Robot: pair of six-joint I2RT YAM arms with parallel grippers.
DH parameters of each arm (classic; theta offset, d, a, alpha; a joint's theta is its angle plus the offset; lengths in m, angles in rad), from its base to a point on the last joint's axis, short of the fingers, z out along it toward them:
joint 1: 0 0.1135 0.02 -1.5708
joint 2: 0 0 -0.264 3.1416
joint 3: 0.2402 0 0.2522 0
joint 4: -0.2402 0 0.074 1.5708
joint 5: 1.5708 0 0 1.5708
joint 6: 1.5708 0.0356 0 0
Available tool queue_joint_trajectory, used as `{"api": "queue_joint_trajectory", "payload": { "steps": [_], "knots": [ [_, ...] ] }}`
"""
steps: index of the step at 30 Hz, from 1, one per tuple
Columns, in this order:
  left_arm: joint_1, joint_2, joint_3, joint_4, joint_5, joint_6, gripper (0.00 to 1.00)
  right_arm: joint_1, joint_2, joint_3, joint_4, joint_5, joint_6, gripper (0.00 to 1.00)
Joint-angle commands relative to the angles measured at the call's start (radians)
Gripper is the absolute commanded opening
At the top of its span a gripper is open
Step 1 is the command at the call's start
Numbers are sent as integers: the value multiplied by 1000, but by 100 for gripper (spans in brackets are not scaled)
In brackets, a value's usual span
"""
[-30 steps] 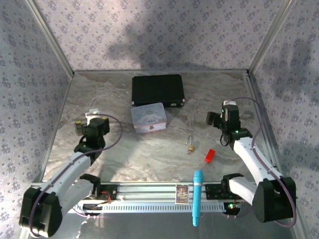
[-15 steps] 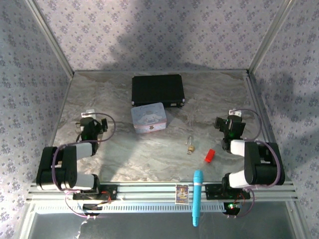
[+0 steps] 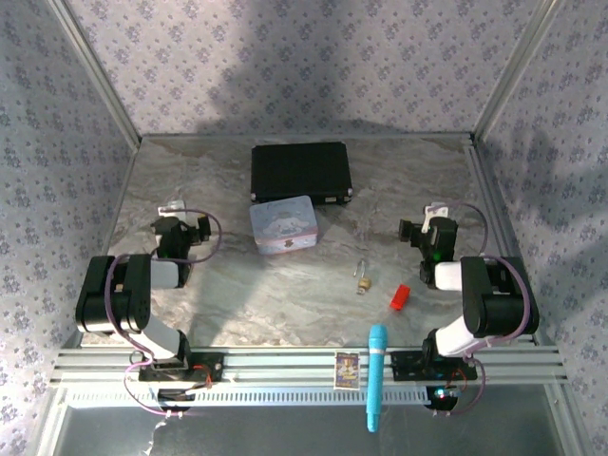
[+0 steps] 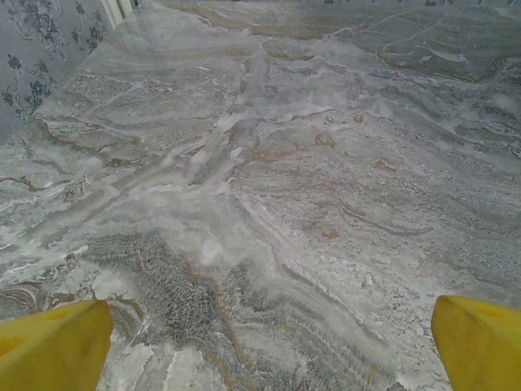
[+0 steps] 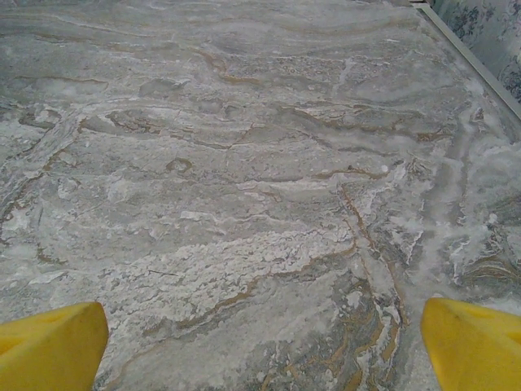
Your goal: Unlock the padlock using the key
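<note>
Left hand (image 3: 179, 231): spread wide, yellow fingertips (image 4: 50, 346) at the two lower corners of the left wrist view, bare veined marble worktop (image 4: 269, 187) between them. Low over the left part of the worktop, near the patterned left wall (image 3: 57, 190), arm folded back toward its base. Well apart from the padlock.

Right hand (image 3: 427, 234): likewise spread wide, its yellow fingertips (image 5: 472, 346) at the lower corners of the right wrist view, grey-brown marble between them, metal edge strip (image 5: 468, 57) of the worktop in the upper right corner. Over the right part of the worktop, near the right wall.

Padlock (image 3: 362, 279): tiny, brass-gold, lying on the worktop right of centre, between the two hands and nearer the right one, apart from both. Thin silvery bit reaching from it toward the far side. Key: too small to separate from that silvery bit; place not to be told.

Outward from there: small red block (image 3: 401, 297) near the padlock, to its right and a little nearer the arms. Pastel tin (image 3: 282, 224) up and to the left, black case (image 3: 301, 171) just behind the tin. Blue pen-like tube (image 3: 376, 375) across the aluminium rail (image 3: 266, 366) at the near edge, small card (image 3: 348, 370) just left of it.
</note>
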Motion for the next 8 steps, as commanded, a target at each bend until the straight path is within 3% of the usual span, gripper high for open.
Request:
{"api": "queue_joint_trajectory", "payload": {
  "steps": [1,8],
  "knots": [
    [-14,-3,21,12,6,7,100,1,4,26,15,-19,-24,99],
    [-16,-4,22,10,6,9,100,-4,4,32,4,-52,-31,99]
  ]
}}
